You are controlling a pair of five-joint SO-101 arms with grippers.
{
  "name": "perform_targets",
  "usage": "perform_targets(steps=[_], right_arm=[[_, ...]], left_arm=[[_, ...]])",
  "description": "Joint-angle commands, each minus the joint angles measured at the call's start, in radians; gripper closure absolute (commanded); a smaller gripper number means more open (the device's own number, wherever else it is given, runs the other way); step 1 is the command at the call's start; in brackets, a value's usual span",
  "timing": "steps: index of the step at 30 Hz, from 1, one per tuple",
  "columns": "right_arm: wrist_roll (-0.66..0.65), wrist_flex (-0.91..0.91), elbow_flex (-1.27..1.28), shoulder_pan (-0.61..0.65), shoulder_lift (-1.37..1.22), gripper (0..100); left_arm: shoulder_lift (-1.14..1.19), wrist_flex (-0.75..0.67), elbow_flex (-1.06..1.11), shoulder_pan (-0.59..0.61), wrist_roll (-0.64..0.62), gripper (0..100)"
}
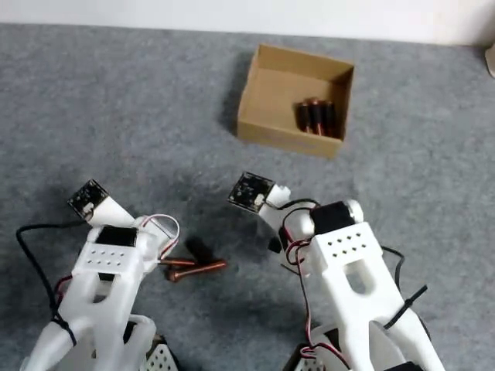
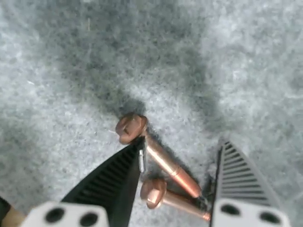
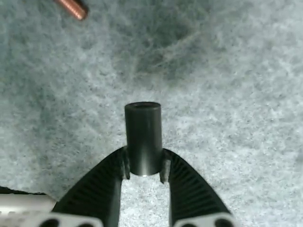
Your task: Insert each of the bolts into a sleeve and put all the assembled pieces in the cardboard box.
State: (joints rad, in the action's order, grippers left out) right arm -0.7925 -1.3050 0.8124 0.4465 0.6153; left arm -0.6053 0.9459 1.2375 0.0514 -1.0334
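Observation:
Two copper bolts [image 1: 195, 268] lie side by side on the grey carpet. My left gripper [image 2: 182, 143] is open just above them, a finger on either side of the bolts [image 2: 165, 163]. My right gripper [image 3: 144, 164] is shut on the lower end of a black sleeve [image 3: 143, 136], which points its open end away from the gripper, low over the carpet. The tip of a bolt [image 3: 73, 8] shows farther off. In the high view a short black part [image 1: 197, 247] sits beside the bolts; I cannot tell whether it is a finger or a sleeve.
The cardboard box [image 1: 285, 136] stands at the back centre, open at the top, with several assembled pieces [image 1: 319, 117] against its right wall. The right arm [image 1: 340, 247] stands to the right of the bolts. Grey carpet surrounds everything.

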Motion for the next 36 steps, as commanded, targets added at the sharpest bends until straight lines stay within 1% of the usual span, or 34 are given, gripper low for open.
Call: perform_targets(steps=[1,5,7,9,13,18,27,29,32,36], right_arm=[[0.011,-0.001,-0.004,-0.010,0.025,99.3],[0.011,-0.001,-0.004,-0.010,0.025,99.3],[0.011,-0.001,-0.004,-0.010,0.025,99.3],[0.011,-0.005,-0.004,-0.010,0.025,99.3],[0.011,-0.007,0.010,-0.010,0.025,99.3],[0.011,0.001,0.045,-0.010,0.025,99.3],[0.011,-0.004,0.056,-0.010,0.025,99.3],[0.025,-0.005,0.056,-0.010,0.025,99.3],[0.055,-0.005,0.056,-0.008,0.025,99.3],[0.057,-0.007,0.056,-0.007,0.025,99.3]], left_arm=[[0.001,0.147,-0.047,-0.030,0.006,77],[0.001,0.376,-0.211,-0.079,0.006,77],[0.007,0.453,-0.271,-0.093,0.006,77],[0.007,0.476,-0.282,-0.094,0.006,77],[0.007,0.470,-0.248,-0.091,0.006,77],[0.008,0.311,-0.117,-0.090,0.005,77],[0.008,0.256,-0.097,-0.088,0.002,77],[0.008,0.222,-0.093,-0.071,-0.032,77],[0.008,0.115,-0.053,-0.062,-0.052,77],[0.008,-0.060,0.031,-0.062,-0.068,77]])
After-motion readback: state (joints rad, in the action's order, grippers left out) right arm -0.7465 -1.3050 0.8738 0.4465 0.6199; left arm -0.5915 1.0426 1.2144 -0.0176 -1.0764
